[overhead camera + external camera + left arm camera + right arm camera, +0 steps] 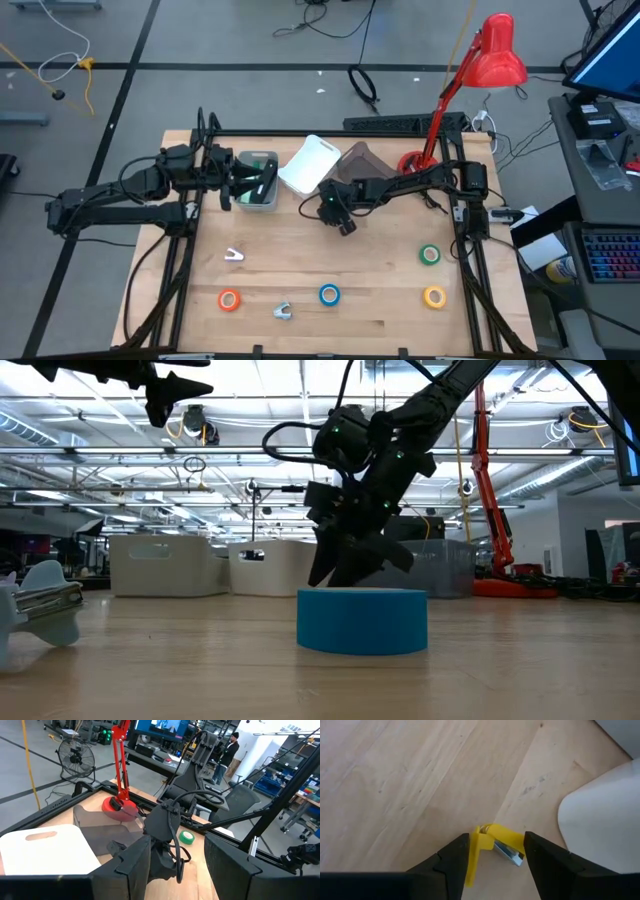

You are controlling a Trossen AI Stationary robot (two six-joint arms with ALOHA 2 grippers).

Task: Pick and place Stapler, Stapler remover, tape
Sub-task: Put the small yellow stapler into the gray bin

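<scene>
Wooden table (330, 255), four tape rolls (329, 294), bins (311, 163), seemingly three staple removers (283, 311)

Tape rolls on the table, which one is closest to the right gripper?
The blue roll, in the front row between the orange roll and the yellow roll. The right gripper hangs just behind it; the green roll is farther off.

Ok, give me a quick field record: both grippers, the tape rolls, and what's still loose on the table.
right gripper: low over table centre, fingers either side of a small yellow staple remover, not yet clamped
left gripper: over the clear bin, waiting
tape rolls: orange, blue, yellow, green, all flat on the table
loose items: two small pale staple removers
white tray: behind the right gripper
</scene>
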